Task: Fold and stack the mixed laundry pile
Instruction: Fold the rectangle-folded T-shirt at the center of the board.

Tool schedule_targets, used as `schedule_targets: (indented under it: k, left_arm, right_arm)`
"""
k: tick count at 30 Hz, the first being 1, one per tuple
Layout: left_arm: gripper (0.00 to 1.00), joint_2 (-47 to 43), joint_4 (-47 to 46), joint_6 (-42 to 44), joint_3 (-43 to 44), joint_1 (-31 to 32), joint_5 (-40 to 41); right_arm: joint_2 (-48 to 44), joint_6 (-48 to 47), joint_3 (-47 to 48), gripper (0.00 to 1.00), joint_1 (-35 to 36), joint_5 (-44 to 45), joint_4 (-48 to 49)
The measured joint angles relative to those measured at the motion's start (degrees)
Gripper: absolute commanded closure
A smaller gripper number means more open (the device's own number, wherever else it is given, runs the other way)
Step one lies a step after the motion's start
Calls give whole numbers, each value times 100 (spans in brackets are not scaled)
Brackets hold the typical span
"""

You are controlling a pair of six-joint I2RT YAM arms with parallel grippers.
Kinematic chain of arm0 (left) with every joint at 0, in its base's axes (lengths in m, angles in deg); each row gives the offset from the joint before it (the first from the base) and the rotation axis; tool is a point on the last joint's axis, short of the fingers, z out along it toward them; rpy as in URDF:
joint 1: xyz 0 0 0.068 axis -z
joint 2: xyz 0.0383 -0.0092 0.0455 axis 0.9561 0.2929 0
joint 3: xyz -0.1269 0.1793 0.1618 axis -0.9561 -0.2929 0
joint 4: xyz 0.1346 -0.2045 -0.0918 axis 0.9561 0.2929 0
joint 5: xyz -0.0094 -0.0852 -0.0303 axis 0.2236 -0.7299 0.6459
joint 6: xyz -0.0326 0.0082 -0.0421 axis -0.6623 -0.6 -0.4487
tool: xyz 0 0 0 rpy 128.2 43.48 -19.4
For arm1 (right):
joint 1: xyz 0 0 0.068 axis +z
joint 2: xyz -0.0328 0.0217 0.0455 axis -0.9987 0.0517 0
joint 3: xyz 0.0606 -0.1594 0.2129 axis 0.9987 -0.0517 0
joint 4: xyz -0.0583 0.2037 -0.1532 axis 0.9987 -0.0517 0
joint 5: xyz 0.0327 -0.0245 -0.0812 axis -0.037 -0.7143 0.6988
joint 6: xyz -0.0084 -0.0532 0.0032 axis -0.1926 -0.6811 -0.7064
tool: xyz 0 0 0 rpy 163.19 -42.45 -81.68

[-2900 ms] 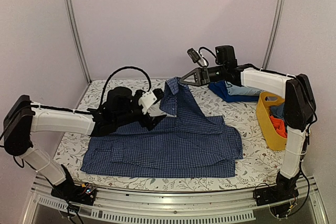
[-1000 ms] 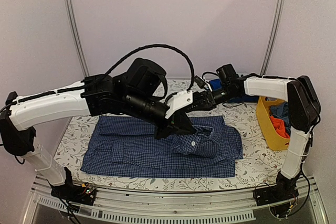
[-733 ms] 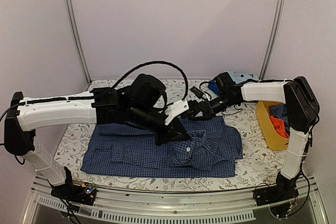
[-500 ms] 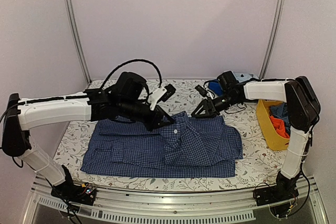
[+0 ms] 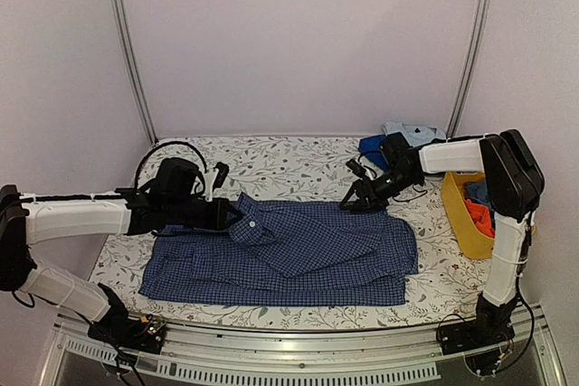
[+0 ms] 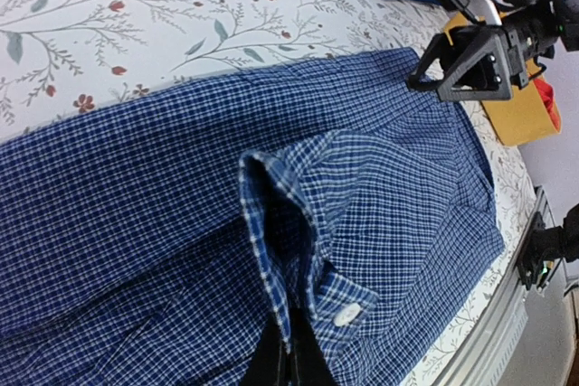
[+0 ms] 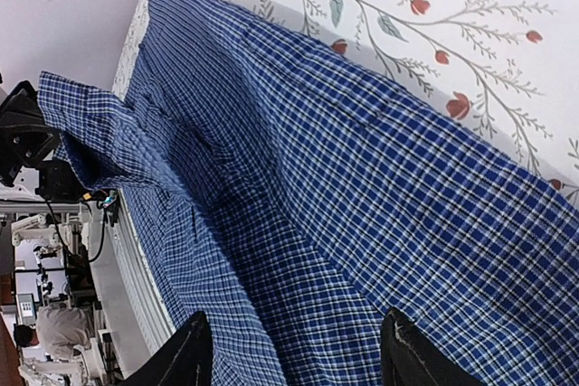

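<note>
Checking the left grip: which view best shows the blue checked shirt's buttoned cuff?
Left wrist: the blue checked shirt's buttoned cuff fills the foreground close up. Top view shows it small; right wrist shows it distant, at left.

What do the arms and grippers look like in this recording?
The left arm and right arm: white tubular links, black joints and wrist housings. The left gripper and right gripper: black, two-fingered. A black cable loops above the left wrist.

Pale lilac walls (image 5: 298, 42) closed in the back and both sides, evenly lit, with no hard shadows. Two metal posts (image 5: 129, 51) leaned up the back corners. The table (image 5: 289, 155) wore a white cloth printed with leafy sprigs, and a ribbed aluminium rail (image 5: 317, 354) ran along its near edge.
</note>
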Motion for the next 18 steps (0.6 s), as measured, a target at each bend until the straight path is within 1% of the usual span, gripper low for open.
schedule_targets:
  k: [4, 9, 16, 18]
  left_arm:
    - [100, -319, -181, -271, -520, -208, 254]
    - [100, -573, -363, -538, -962, -431, 518]
    - [100, -350, -378, -699, -1086, -778, 951]
    - [94, -142, -387, -713, -1086, -815, 1047]
  right_arm:
    - [249, -31, -15, 37, -22, 177, -133]
    - [289, -55, -48, 36, -31, 376, -245]
    - [284, -37, 13, 36, -42, 636, -337]
    - [264, -11, 81, 35, -46, 695, -369]
